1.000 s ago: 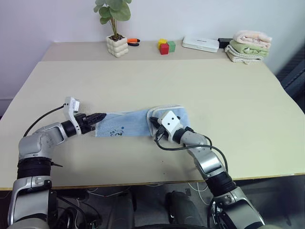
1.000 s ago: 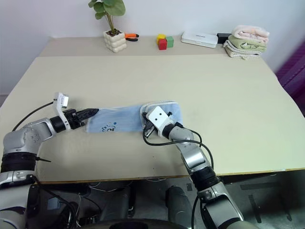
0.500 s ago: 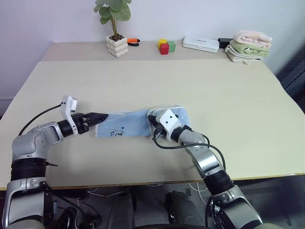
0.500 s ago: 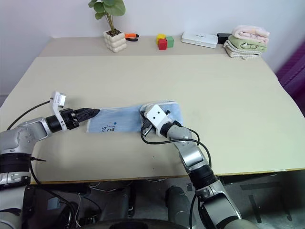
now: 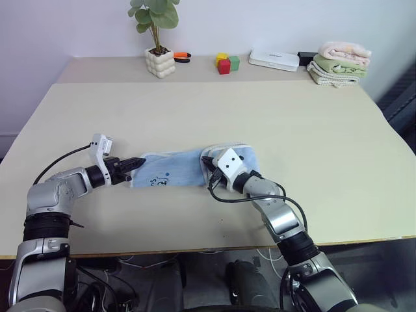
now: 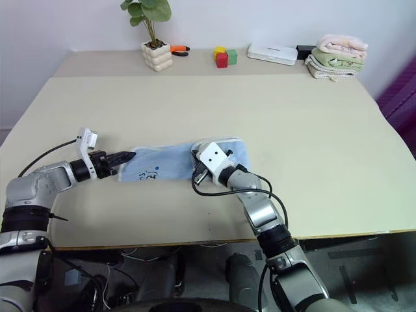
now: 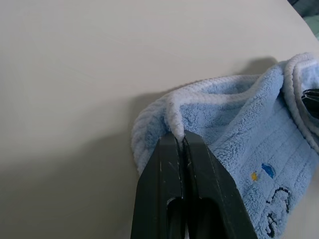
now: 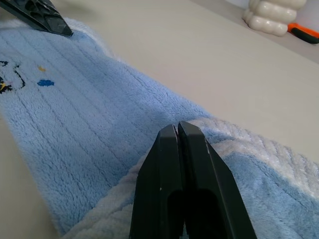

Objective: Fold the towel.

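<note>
The light blue towel [image 5: 172, 170] lies as a long strip on the middle of the table, with its right end doubled over. At the strip's left end, my left gripper [image 5: 138, 161] is shut on the towel. In the left wrist view the pale hem [image 7: 174, 117] rises into the closed fingertips [image 7: 172, 144]. My right gripper [image 5: 210, 177] sits at the folded right end and is shut. In the right wrist view its tips rest against the whitish hem [image 8: 239, 149], and I cannot tell whether any cloth is pinched between them. The dark printed mark [image 5: 156, 181] faces up near the left end.
Along the far edge of the table [image 5: 305, 130] stand a potted plant [image 5: 159, 63], an orange-and-black handled tool, coloured blocks [image 5: 227, 63], a white box [image 5: 273, 60] and a stack of pink, green and beige folded towels [image 5: 339, 63].
My left gripper has edged right onto the towel's left end and shut on the hem. The right arm and the towel's folded end have stayed put.
</note>
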You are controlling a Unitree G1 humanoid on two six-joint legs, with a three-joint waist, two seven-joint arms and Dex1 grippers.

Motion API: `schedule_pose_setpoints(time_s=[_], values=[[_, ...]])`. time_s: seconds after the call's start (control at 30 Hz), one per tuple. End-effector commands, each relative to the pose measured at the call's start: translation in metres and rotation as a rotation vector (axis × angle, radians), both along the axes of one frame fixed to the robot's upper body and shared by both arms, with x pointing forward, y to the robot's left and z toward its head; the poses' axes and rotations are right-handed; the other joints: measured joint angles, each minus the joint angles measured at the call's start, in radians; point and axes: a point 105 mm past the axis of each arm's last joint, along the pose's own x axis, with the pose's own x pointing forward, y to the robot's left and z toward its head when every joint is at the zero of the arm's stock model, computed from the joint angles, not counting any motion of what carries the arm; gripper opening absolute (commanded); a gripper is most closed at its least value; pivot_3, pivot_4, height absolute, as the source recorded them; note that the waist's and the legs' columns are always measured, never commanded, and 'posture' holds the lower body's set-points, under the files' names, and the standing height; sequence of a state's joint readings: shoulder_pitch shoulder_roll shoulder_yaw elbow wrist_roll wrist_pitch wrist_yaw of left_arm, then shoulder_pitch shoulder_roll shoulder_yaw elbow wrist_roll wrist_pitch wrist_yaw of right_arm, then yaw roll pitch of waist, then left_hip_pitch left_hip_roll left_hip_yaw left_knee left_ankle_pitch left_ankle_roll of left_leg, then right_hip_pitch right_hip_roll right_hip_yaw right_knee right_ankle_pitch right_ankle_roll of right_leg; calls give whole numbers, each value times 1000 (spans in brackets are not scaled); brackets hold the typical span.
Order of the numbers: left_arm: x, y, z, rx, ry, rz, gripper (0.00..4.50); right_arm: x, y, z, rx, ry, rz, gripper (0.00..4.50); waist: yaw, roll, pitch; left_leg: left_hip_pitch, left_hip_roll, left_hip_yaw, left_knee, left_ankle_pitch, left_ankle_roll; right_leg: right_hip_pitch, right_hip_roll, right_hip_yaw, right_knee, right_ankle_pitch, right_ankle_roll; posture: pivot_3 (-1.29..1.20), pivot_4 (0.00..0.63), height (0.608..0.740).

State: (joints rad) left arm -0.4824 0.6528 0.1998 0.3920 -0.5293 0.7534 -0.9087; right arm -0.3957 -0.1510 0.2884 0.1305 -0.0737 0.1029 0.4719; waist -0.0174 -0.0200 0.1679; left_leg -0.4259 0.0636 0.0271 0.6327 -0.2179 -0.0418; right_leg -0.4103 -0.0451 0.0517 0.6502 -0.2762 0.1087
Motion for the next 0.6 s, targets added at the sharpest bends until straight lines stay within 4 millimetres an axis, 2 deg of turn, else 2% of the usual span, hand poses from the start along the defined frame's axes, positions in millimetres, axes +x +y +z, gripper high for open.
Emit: schedule_pose_setpoints(time_s=[0.03,0.43,0.6], values=[[4,5,15,14,-63,13,23,1,3,13,20,-45,7,0,0,0,0,0,0,0,0,0,0,0,0,0,0,0,0,0,150,740],[3,30,23,-37,-127,152,23,0,5,13,15,-46,18,0,-1,0,0,0,0,0,0,0,0,0,0,0,0,0,0,0,150,740],[-1,29,18,-61,-128,172,23,0,5,13,13,-44,22,0,0,0,0,0,0,0,0,0,0,0,0,0,0,0,0,0,150,740]])
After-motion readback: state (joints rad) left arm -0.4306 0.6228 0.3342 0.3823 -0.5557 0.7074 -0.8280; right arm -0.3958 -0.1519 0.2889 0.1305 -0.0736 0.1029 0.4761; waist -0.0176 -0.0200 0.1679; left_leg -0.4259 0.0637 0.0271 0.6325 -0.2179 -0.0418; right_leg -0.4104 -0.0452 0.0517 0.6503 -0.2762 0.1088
